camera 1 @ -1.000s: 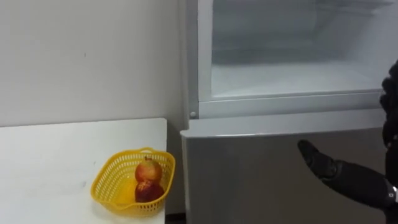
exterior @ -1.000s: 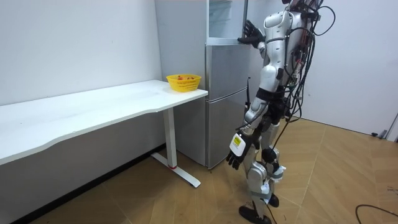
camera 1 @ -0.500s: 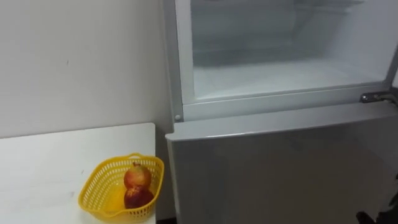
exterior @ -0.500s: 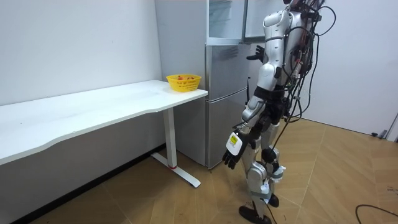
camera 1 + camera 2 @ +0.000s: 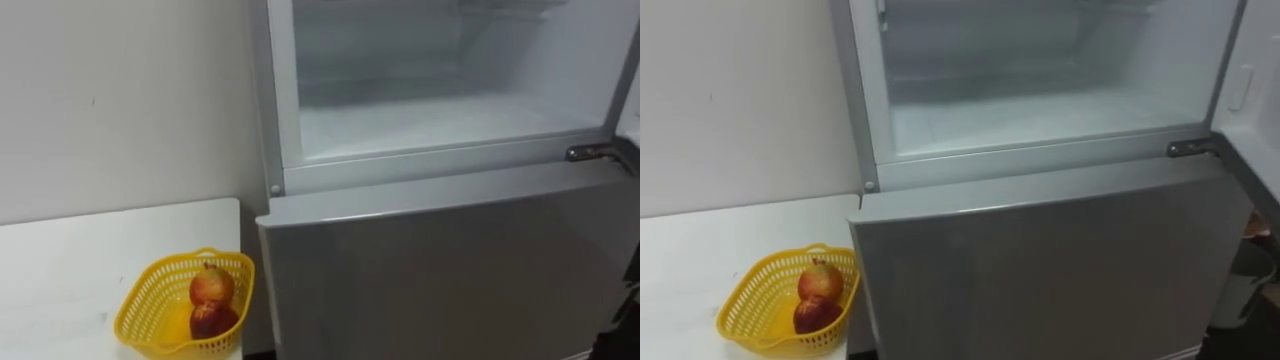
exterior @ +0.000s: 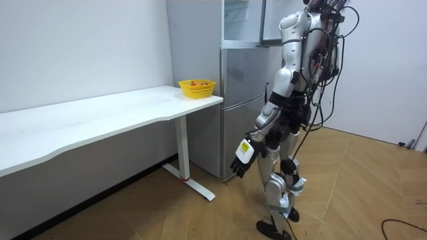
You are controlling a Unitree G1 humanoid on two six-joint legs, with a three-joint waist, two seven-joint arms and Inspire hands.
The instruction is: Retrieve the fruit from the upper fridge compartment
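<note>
A white bench [image 5: 70, 270] runs along a plain pale wall [image 5: 120, 100], and its end sits right against a grey fridge [image 5: 430, 270]. In the room view the bench is long, with a curved front edge and a white leg frame, and the floor [image 6: 360, 193] is laid in wood boards. A yellow basket [image 5: 138, 308] sits at the bench end nearest the fridge, close to the front edge. Two red fruits lie in it. The upper fruit [image 5: 211, 286] has a small crown and rests on the darker lower fruit [image 5: 208, 320]. The fridge's upper compartment [image 5: 440, 110] stands open, showing white walls and a pale, frosted-looking floor. Its door [image 5: 1252, 90] is swung out at the right edge, with a metal hinge bracket [image 5: 590, 153] at the corner. Below it, the grey lower door is closed. The robot stands upright on the wood floor, directly in front of the fridge and facing it. Its left robot hand [image 6: 240, 167] hangs low beside its thigh, with the fingers loose and nothing held.
</note>
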